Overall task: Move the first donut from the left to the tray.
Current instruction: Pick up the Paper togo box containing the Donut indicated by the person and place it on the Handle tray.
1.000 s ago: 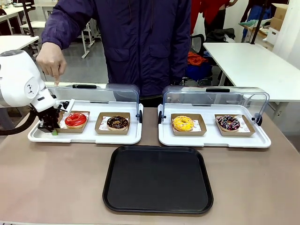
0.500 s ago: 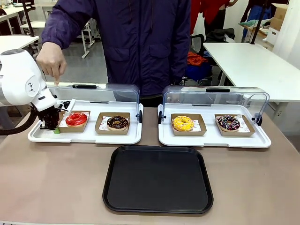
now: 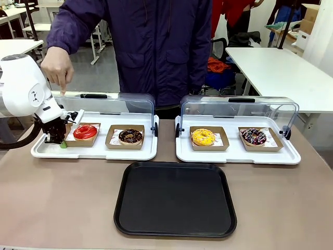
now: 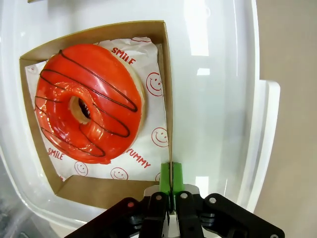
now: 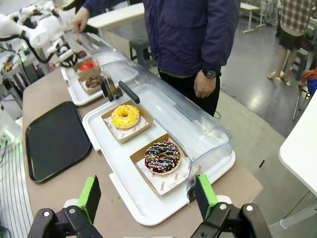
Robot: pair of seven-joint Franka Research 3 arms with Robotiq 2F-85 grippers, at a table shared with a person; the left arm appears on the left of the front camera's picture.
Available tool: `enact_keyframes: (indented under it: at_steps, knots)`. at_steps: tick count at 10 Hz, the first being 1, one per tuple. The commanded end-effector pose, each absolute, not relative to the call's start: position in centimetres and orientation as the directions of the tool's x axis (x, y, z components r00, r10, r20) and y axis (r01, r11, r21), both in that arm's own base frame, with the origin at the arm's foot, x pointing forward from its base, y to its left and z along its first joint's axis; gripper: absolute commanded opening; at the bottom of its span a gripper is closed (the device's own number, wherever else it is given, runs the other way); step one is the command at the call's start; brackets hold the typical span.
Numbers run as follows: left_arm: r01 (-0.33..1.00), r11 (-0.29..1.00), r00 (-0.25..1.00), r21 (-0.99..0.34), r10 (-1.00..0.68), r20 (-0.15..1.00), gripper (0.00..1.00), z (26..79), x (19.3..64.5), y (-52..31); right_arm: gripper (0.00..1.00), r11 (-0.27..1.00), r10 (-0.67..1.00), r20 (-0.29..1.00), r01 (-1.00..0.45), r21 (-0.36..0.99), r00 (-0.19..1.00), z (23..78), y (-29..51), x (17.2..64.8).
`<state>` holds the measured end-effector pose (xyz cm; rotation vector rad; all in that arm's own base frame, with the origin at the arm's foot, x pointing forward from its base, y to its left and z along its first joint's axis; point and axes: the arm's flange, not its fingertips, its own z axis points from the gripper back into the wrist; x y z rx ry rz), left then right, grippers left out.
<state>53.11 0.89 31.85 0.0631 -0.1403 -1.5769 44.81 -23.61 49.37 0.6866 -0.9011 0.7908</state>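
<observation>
The brown table [image 3: 52,208] runs off the front view at both sides and at the near edge. The person [image 3: 156,47] at its far side is cut off above the shoulders. One hand [image 3: 58,69] points a finger down behind the raised clear lid [image 3: 122,104] of the left white tray [image 3: 93,154].

The black tray [image 3: 175,200] lies flat on the table nearer the robot, square to the table's edge. It sits just in front of the gap between the left white tray and the right white tray [image 3: 237,158].

From the front, the black left gripper shows below the white wrist of the left arm [image 3: 23,88]; a green speck shows at the holder's left edge. In the left wrist view the green pads [image 4: 165,176] are pressed together, pinching the side wall of the cardboard holder [image 4: 166,89] between them. The gripper body covers the holder's nearest corner.

The right gripper [image 5: 147,191] has its fingers spread wide, with the end of the right white tray showing between them.

The red donut [image 4: 89,101] lies flat in the holder, hole up, at the left end of the left white tray, well apart from the black tray. Being a ring, it has no real long axis; thin dark stripes cross its glaze slantwise. The paper under it reads "SMILE" and "YUMMY" in red among smiley faces, and the donut hides part of it.
</observation>
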Motion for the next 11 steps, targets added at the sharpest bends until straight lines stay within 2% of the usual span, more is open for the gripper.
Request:
enact_keyframes:
  at_steps: [1, 2, 3, 9, 11]
  knots:
    - [0.992, -0.004, -0.011, 0.127, -0.999, 0.049, 0.0, 31.8, 53.0, 0.9, 1.0, 0.534, 0.306, 0.87, -0.826, 0.178, 0.385, 49.4, -23.4, 44.7]
    - [0.992, -0.006, -0.012, 0.129, -0.999, 0.048, 0.02, 31.8, 53.1, 0.9, 1.0, 0.534, 0.306, 0.87, -0.826, 0.178, 0.385, 49.4, -23.4, 44.7]
    - [0.985, 0.023, 0.006, 0.173, -0.995, 0.097, 0.02, 33.0, 52.1, 1.3, 1.0, 0.534, 0.306, 0.87, -0.826, 0.178, 0.385, 49.4, -23.4, 44.7]
    - [0.928, -0.038, -0.066, 0.371, -0.996, 0.063, 0.02, 38.3, 44.7, -1.8, 1.0, 0.534, 0.306, 0.87, -0.826, 0.178, 0.385, 49.4, -23.4, 44.7]
    - [0.926, -0.024, -0.052, 0.377, -0.997, 0.064, 0.02, 39.7, 42.4, -3.8, 1.0, 0.534, 0.306, 0.87, -0.826, 0.178, 0.385, 49.4, -23.4, 44.7]
